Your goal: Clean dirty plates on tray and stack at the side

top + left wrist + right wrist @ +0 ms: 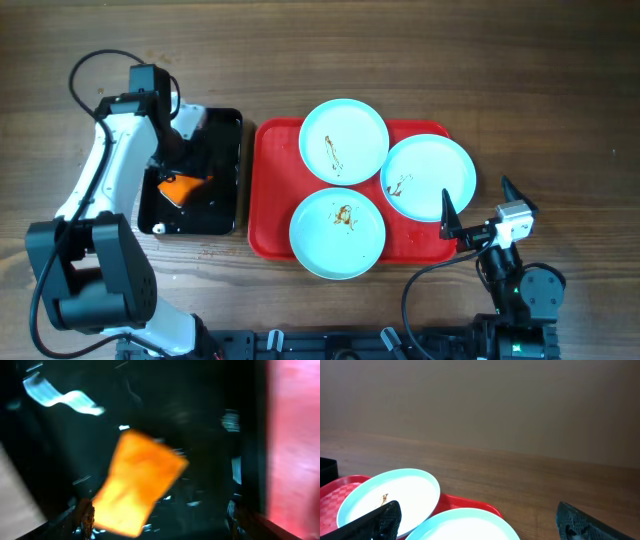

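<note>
Three pale plates sit on the red tray (268, 180): a far one (344, 139), a right one (429, 177) and a near one (338, 232), each with small brown smears. My left gripper (172, 160) is above the black tray, open, with the orange sponge (185, 186) just ahead of its fingers. The left wrist view is blurred; there the sponge (137, 482) lies by the left finger of the open jaws (159, 520). My right gripper (478, 200) is open and empty beside the right plate. The right wrist view shows its jaws (482, 520) over the right plate (465, 525), with the far plate (395, 492) behind.
The black tray (225, 150) holding the sponge stands just left of the red tray, whose edge shows in the left wrist view (295, 445) and the right wrist view (470, 502). Bare wooden table (560, 120) lies right of the red tray.
</note>
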You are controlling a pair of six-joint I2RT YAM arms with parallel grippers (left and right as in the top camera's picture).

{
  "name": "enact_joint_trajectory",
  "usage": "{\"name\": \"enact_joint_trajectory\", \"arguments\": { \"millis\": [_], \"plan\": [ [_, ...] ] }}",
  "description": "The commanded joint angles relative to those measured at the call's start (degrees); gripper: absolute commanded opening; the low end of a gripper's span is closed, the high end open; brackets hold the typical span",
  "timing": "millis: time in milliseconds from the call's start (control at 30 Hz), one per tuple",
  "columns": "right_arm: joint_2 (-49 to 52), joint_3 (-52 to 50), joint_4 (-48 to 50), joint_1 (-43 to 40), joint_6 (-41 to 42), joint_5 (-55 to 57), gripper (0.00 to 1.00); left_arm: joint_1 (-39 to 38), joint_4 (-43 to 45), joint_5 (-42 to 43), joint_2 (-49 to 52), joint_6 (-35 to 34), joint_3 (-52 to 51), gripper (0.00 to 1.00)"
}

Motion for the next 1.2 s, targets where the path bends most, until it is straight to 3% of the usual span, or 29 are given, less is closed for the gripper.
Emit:
{"name": "enact_joint_trajectory", "arguments": {
  "millis": [0, 67, 200, 633, 733, 800, 1033, 1167],
  "plan": [
    [-0.20, -0.07, 0.20, 0.17, 0.35, -0.70, 1.00, 0.07, -1.88, 10.01, -0.28, 13.44, 0.57, 0.88],
    [-0.20, -0.07, 0.20, 0.17, 0.33, -0.70, 1.00, 0.09, -4.37, 11.15, -0.04, 20.33, 0.55, 0.88],
    [-0.22, -0.07, 0.20, 0.17, 0.35, -0.70, 1.00, 0.92, -5.55, 10.80, 1.16, 25.92, 0.39, 0.87],
    [-0.20, -0.07, 0.20, 0.17, 0.35, -0.70, 1.00, 9.60, -1.14, 5.68, 10.60, 26.10, 0.39, 0.91],
    [-0.22, -0.07, 0.17, 0.17, 0.35, -0.70, 1.00, 9.49, -0.09, 6.08, 13.51, 26.12, 0.39, 0.74],
    [-0.20, -0.07, 0.20, 0.17, 0.33, -0.70, 1.00, 9.49, 1.18, 6.56, 14.21, 25.75, 0.39, 0.04],
    [-0.20, -0.07, 0.20, 0.17, 0.33, -0.70, 1.00, 6.64, 3.28, 8.41, 14.19, 20.94, 0.42, 0.04],
    [-0.20, -0.07, 0.20, 0.17, 0.33, -0.70, 1.00, -0.17, 8.02, 8.92, 14.16, 10.27, 0.42, 0.04]
  ]
}}
